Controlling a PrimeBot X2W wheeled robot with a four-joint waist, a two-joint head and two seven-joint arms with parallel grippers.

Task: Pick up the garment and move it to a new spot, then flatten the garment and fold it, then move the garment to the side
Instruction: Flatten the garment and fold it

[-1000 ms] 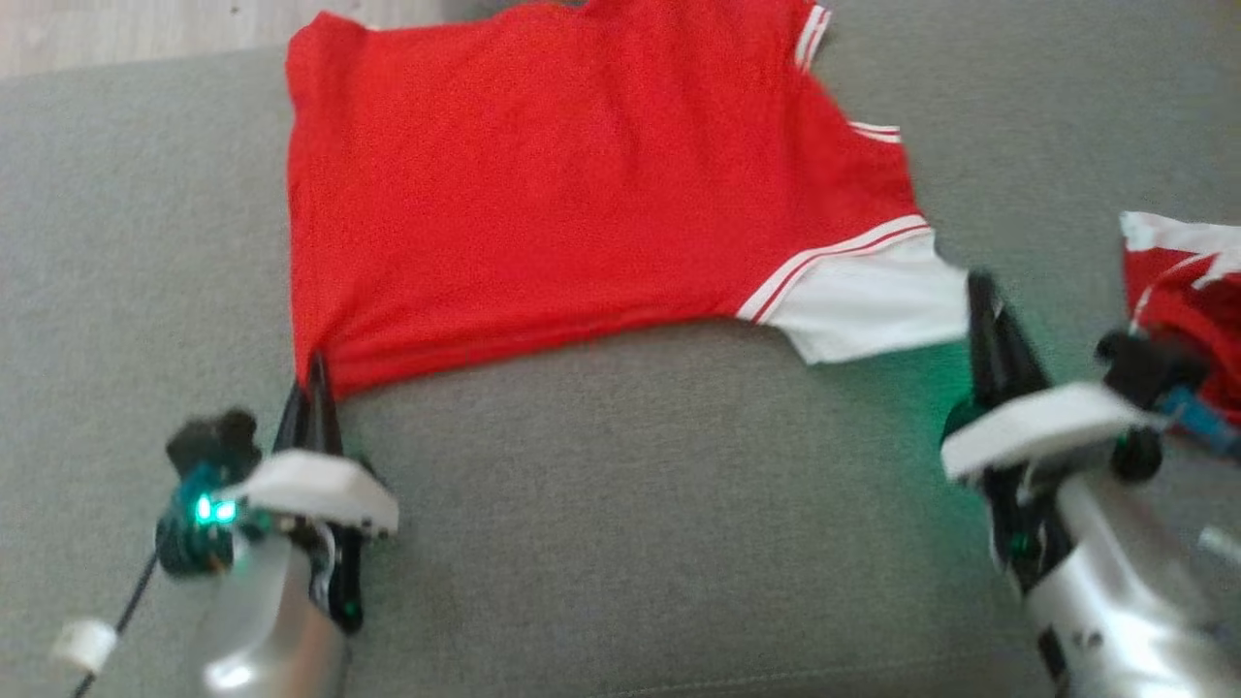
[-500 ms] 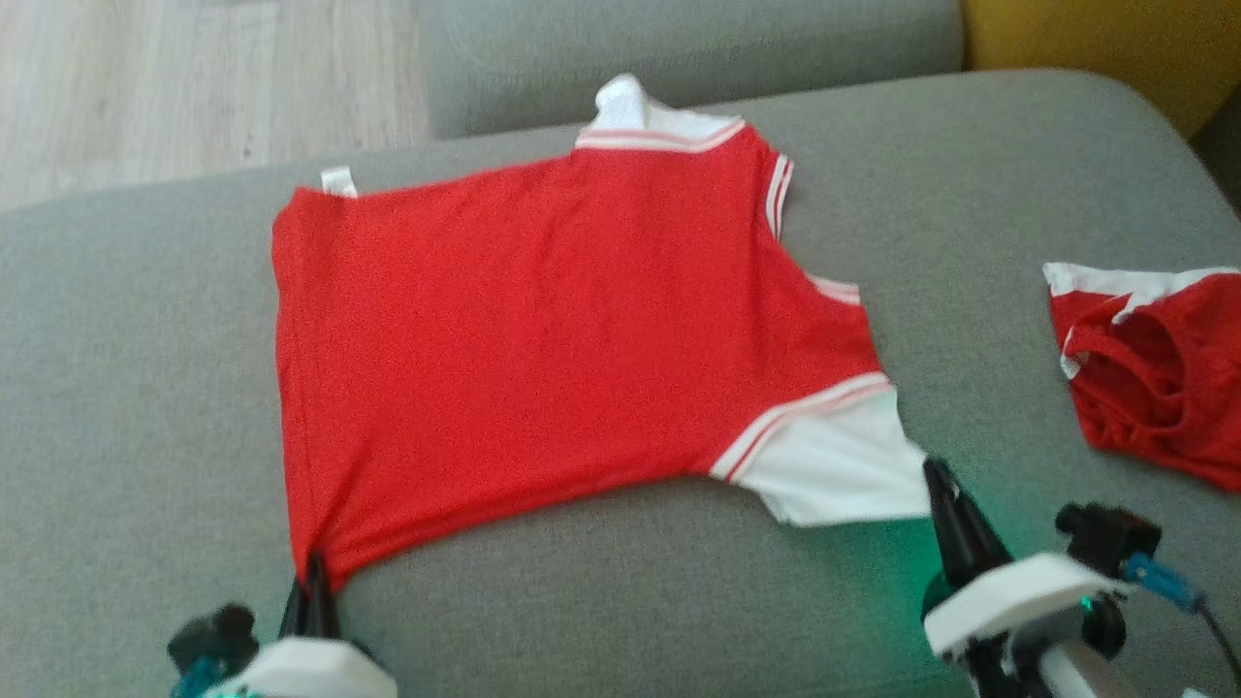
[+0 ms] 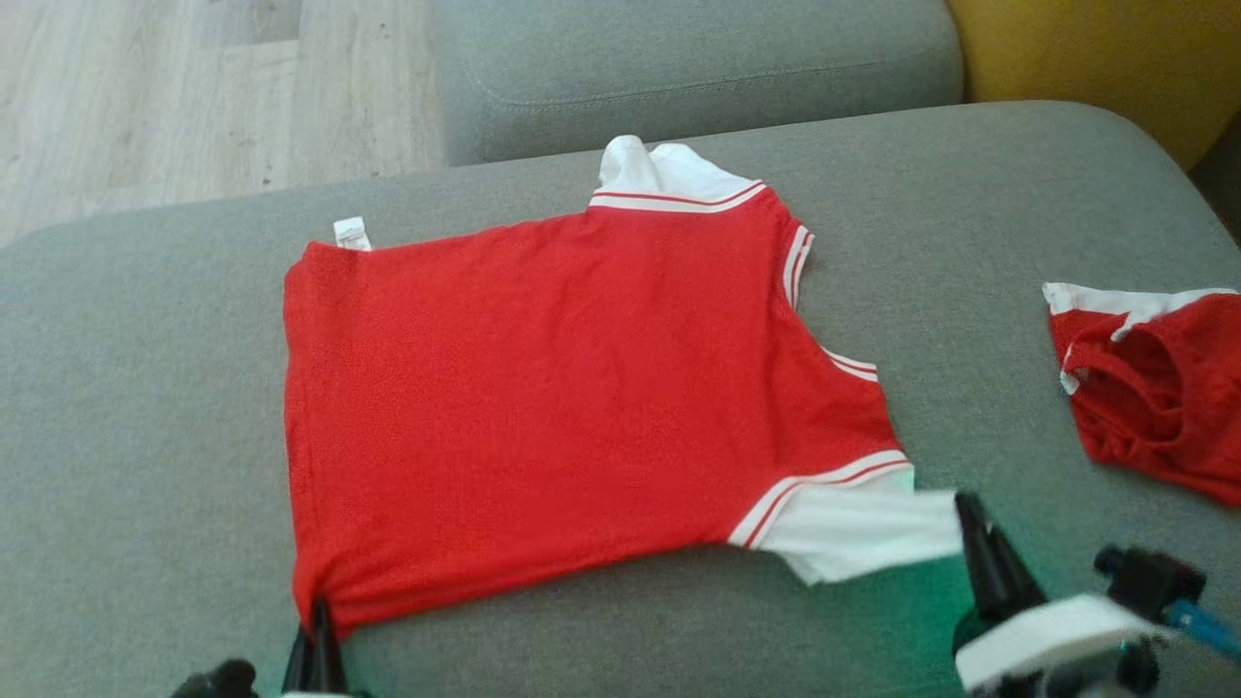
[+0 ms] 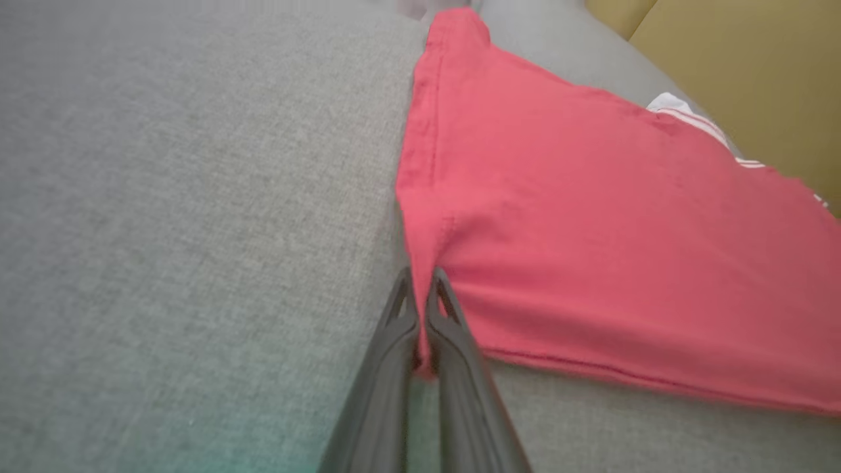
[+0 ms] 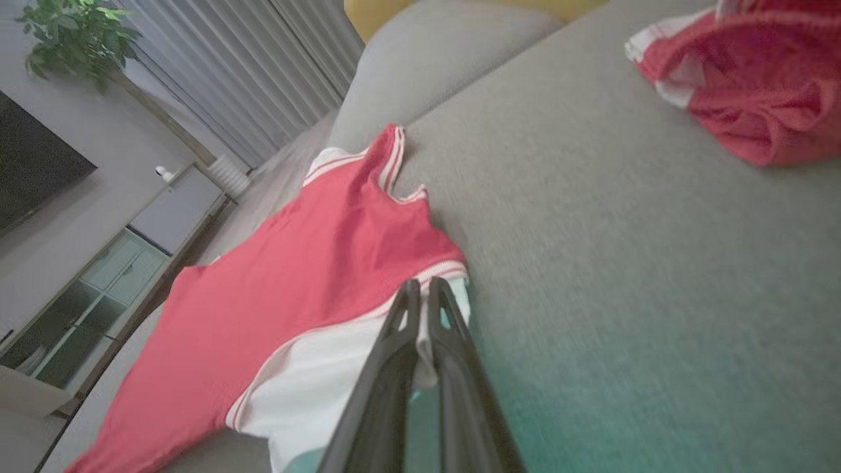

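The garment (image 3: pixel 543 407) is a red shirt with white sleeves and striped trim, spread nearly flat on the grey sofa cushion (image 3: pixel 145 407). My left gripper (image 3: pixel 317 611) is shut on the garment's near left hem corner; the left wrist view shows red cloth (image 4: pixel 591 249) pinched between the dark fingers (image 4: pixel 453 341) of that gripper (image 4: pixel 420 279). My right gripper (image 3: pixel 965 504) is shut on the edge of the white sleeve (image 3: pixel 863 533) at the near right. In the right wrist view white cloth (image 5: pixel 315 387) sits between that gripper's (image 5: pixel 424 289) fingers.
A second red and white garment (image 3: pixel 1154 388) lies crumpled at the cushion's right edge, also in the right wrist view (image 5: pixel 749 98). A grey backrest cushion (image 3: pixel 698 68) and a yellow cushion (image 3: pixel 1105 58) stand behind. Wood floor (image 3: pixel 194 97) shows at the upper left.
The head view has tilted up, so the garment and both grippers sit lower in the picture. Both grippers stay shut on the same corner and sleeve; the sleeve is pulled out toward the right gripper.
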